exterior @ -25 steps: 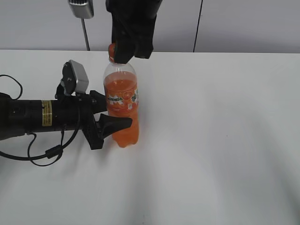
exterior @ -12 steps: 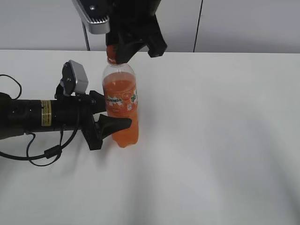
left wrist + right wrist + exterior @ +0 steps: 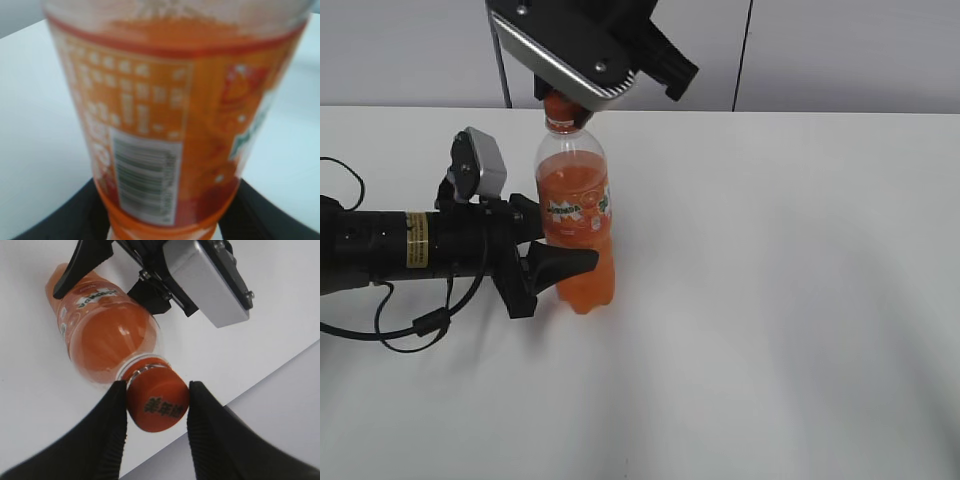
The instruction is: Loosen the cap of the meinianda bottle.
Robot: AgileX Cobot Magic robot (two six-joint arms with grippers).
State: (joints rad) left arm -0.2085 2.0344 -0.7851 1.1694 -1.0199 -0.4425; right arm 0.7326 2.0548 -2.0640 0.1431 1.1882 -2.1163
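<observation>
The cap (image 3: 157, 401) is a small round orange plastic screw top, smooth on its face with dark printed characters. Being hard and stiff it should take a firm pinch, but its sides look slick, so the hold belongs on the rim, square across its width. That is where the right hand (image 3: 156, 390) has it: its 2 ribbed black fingers (image 3: 114, 420) press the cap's opposite sides, closed on it from above.

Below it, the meinianda bottle (image 3: 577, 215) stands upright on the white counter (image 3: 770, 280), left of the middle and toward the far side. It is clear thin plastic, mostly full of orange liquid, so likely fairly heavy and steady, though the wall would dent under a hard squeeze. An orange label with a barcode wraps the middle, and the lower body narrows below it.

The left hand (image 3: 555, 262) reaches in level from the left and clamps the bottle's lower body between its black fingers (image 3: 260, 207), bracing it against the twist. The counter is smooth, matte and bare around the bottle.
</observation>
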